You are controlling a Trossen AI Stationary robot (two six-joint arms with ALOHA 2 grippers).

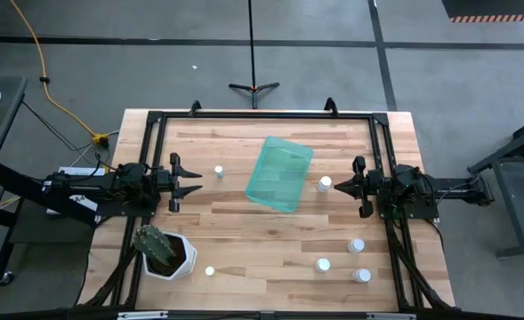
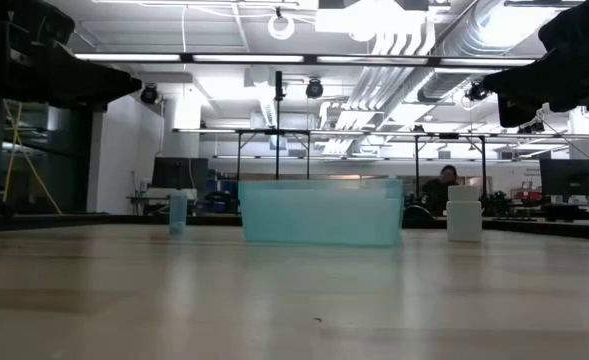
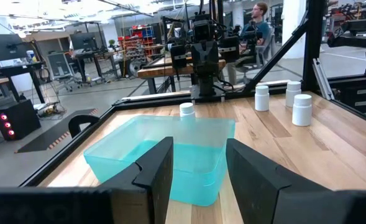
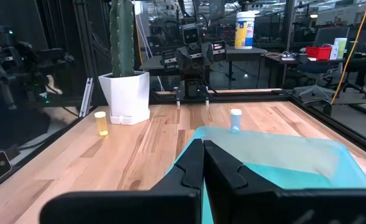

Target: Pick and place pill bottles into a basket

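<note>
Here, a teal basket (image 1: 280, 173) sits skewed near the middle of a wooden surface (image 1: 244, 240), empty as far as the views show, with two dark robot arms facing it from opposite sides. The left tool (image 1: 193, 181) hangs just off the basket's left side with its fingers (image 3: 155, 171) parted and nothing between them, apparently ready for a first pick. The right tool (image 1: 340, 186) waits on the basket's right side, fingers pressed together and empty.

The pill bottles are all outside the basket. One bottle (image 1: 325, 184) stands just beside the basket's right wall, close in front of the right tool. Another bottle (image 1: 219, 172) stands to the basket's left, near the left tool. Three more bottles (image 1: 357, 246) (image 1: 322, 264) (image 1: 361, 276) are clustered well away from the basket, toward the surface's near right corner. A further small bottle (image 1: 210, 271) stands toward the near left, next to a white pot (image 1: 183, 258) holding a cactus (image 1: 153, 243); in the right wrist view it looks yellowish.

The basket's central spot likely lets either arm reach it, and the scattered bottles split the work by side. By this layout, the task appears not yet begun. A person (image 3: 257, 25) sits in the workshop beyond the surface.
</note>
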